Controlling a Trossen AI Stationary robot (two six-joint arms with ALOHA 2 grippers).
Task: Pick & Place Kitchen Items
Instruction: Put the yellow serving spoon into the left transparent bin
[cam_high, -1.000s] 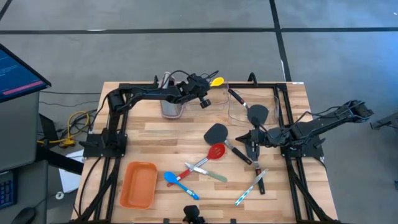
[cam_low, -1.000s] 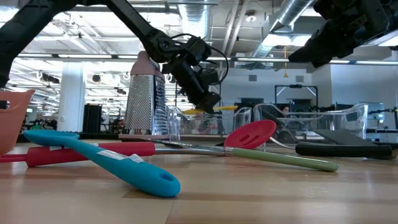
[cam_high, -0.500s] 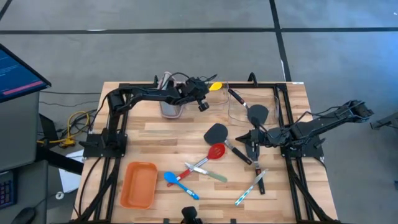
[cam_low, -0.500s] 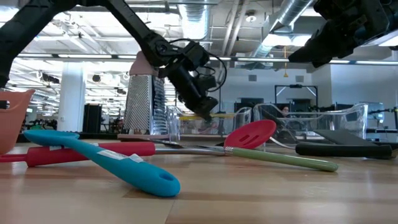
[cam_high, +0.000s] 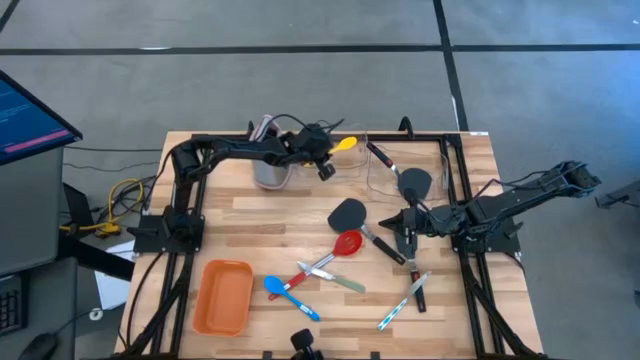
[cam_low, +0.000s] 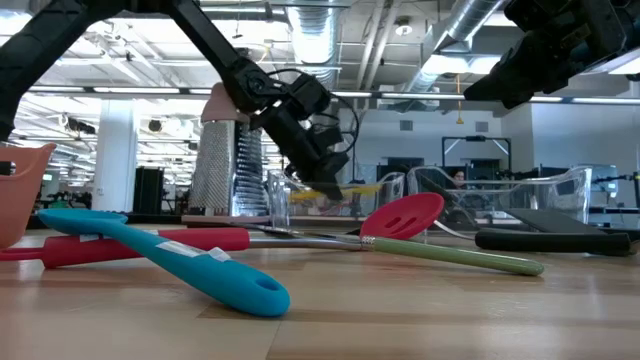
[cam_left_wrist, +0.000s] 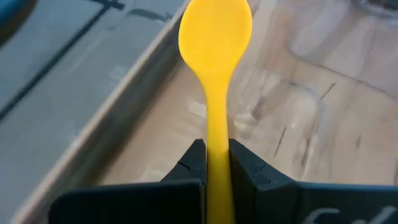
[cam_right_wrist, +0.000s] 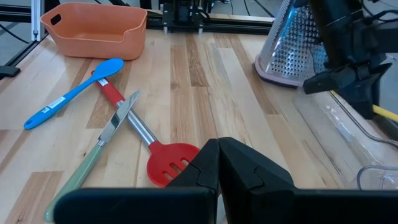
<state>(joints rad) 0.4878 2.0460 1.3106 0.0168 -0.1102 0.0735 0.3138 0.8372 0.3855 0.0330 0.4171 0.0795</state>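
My left gripper (cam_high: 328, 150) is at the far side of the table, shut on a yellow spoon (cam_left_wrist: 215, 31) that it holds in the air by the left wall of a clear bin (cam_high: 385, 165). My right gripper (cam_high: 408, 238) hovers shut near the table's right, beside a black spatula (cam_high: 347, 213) and a red slotted spoon (cam_right_wrist: 168, 171). A second black spatula (cam_high: 413, 183) lies partly in the bin. A blue spoon (cam_high: 290, 295), a green-handled knife (cam_right_wrist: 93, 155) and thin tools (cam_high: 400, 305) lie flat on the wood. My left gripper pinches the yellow spoon's handle (cam_left_wrist: 216, 146) between its two fingers (cam_left_wrist: 194, 158). The spoon lies along the fingers, its bowl (cam_high: 347, 142) sticking out ahead toward the table's right. The fingers come slanting down from the left. The spoon is lifted clear of the table.
A metal grater (cam_high: 268, 165) stands just left of my left gripper, under the arm. An orange tray (cam_high: 223, 296) sits at the near left. The arms' frames run along both table sides. Bare wood lies between the tray and the grater.
My left gripper, still shut on the yellow spoon, has come down a little and shifted slightly toward the table's near edge. The grater under the arm has shifted and tipped a bit toward the left.
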